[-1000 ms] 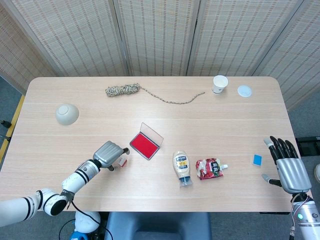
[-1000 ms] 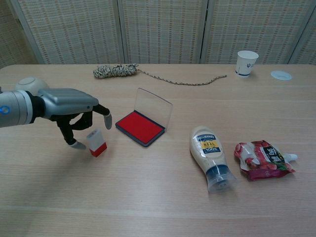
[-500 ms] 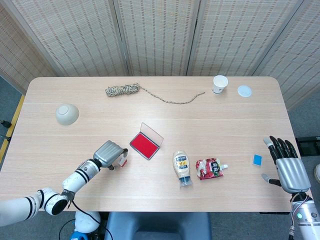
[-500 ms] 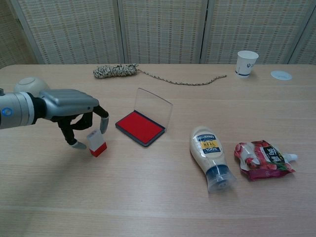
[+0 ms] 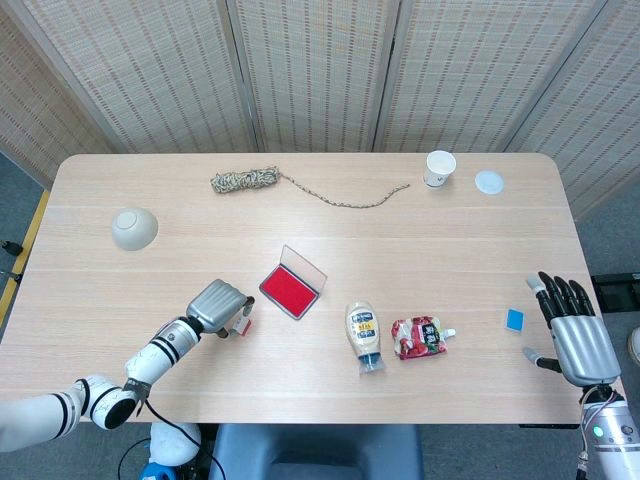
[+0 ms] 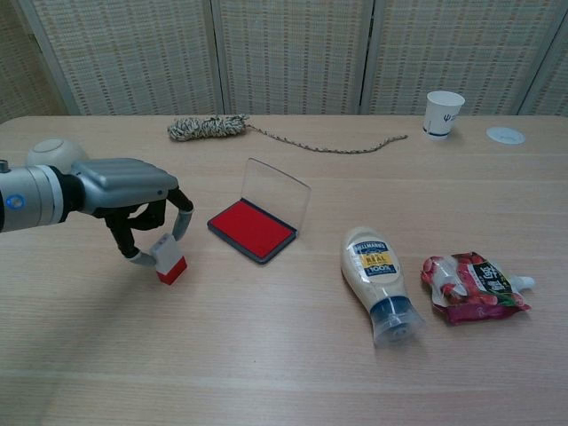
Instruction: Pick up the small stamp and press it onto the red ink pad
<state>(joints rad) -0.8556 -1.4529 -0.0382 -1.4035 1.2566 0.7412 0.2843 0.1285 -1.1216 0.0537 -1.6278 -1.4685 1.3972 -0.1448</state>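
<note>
The small stamp [image 6: 169, 259], white with a red base, stands tilted on the table left of the open red ink pad [image 6: 251, 228]. My left hand [image 6: 133, 191] is over it and pinches it between the thumb on its left and a finger on its right. From the head view the stamp [image 5: 244, 322] peeks out beside the left hand [image 5: 220, 306], a short way left of the ink pad [image 5: 291, 290]. My right hand [image 5: 580, 335] hovers above the table's right front edge with its fingers spread and nothing in it; the chest view does not show it.
A mayonnaise bottle [image 6: 379, 275] and a red pouch [image 6: 470, 286] lie right of the pad. A rope [image 6: 206, 128], paper cup [image 6: 443, 113] and white lid [image 6: 506, 135] sit along the far side, a bowl [image 6: 49, 151] at far left. A small blue item [image 5: 515, 320] lies near the right hand.
The left hand's fingers have closed in on the stamp, which has tipped and shifted slightly left. The right hand has not moved.
</note>
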